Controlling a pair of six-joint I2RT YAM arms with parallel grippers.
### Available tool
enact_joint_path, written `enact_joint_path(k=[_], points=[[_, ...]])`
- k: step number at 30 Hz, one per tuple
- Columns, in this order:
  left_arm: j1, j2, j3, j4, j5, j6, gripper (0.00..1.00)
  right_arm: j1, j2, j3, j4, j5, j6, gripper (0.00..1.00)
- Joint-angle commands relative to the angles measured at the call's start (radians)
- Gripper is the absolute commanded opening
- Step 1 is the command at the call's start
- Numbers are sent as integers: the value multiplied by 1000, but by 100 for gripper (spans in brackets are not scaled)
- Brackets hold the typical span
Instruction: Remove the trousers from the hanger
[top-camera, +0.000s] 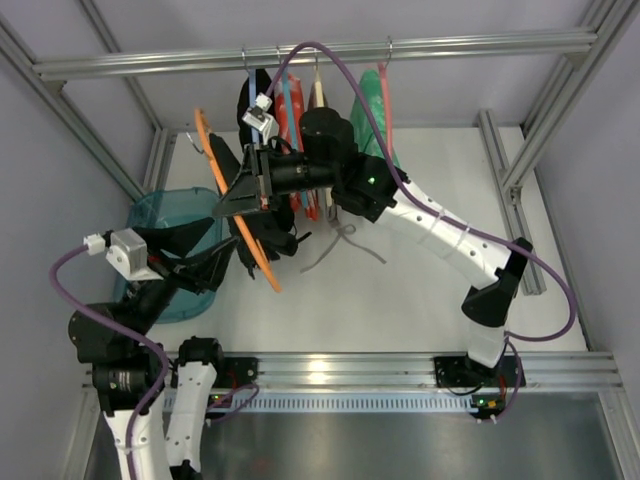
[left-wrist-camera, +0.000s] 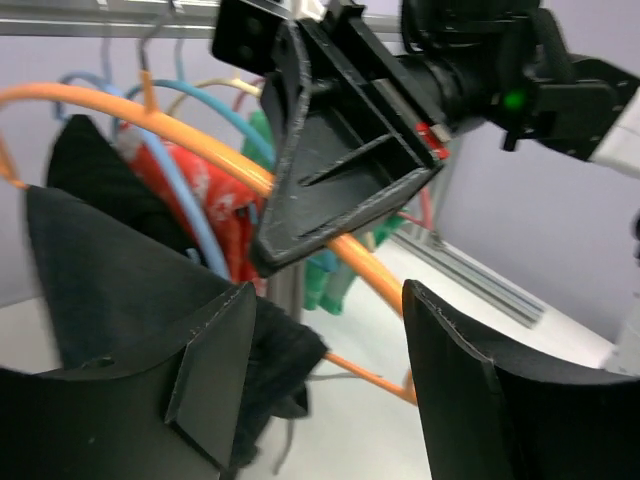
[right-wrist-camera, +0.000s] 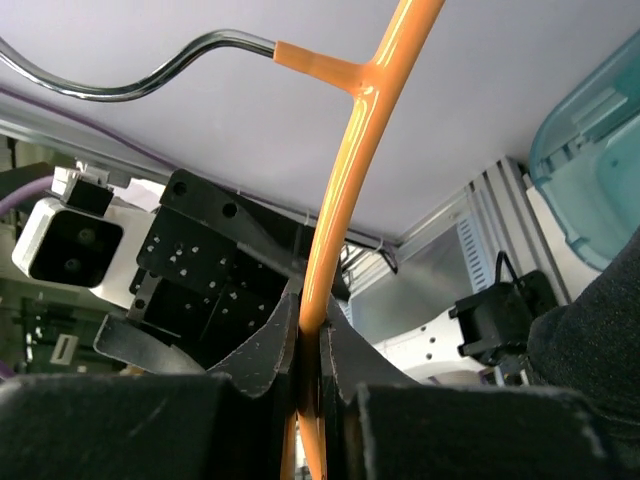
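The orange hanger (top-camera: 212, 150) hangs free of the rail, tilted, with the black trousers (top-camera: 268, 232) draped over its lower part. My right gripper (top-camera: 234, 200) is shut on the hanger's orange arm (right-wrist-camera: 345, 180), just below the metal hook (right-wrist-camera: 150, 75). My left gripper (top-camera: 225, 262) is open and sits low beside the trousers. In the left wrist view the trousers (left-wrist-camera: 285, 360) and the hanger's bottom bar (left-wrist-camera: 372, 377) lie between its spread fingers (left-wrist-camera: 205, 380), closer to the left finger. The right gripper (left-wrist-camera: 335, 170) shows above them, clamped on the hanger (left-wrist-camera: 120, 110).
A teal basket (top-camera: 165, 215) stands on the table at the left, under my left arm. The rail (top-camera: 320, 55) at the back carries a light blue hanger, a red garment (top-camera: 292, 110) and a green garment (top-camera: 378, 110). A grey cord (top-camera: 345, 245) lies on the white table.
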Motion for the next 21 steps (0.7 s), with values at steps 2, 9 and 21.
enact_joint_path(k=[2, 9, 21], points=[[1, -50, 5, -201, -165, 181, 69, 2, -41, 121, 132, 1, 12, 0], [1, -214, -168, -330, -64, 446, 83, 2, -39, 175, 106, 90, 72, 0], [3, -153, -309, -169, 4, 550, 98, 6, -27, 169, 169, 120, 116, 0]])
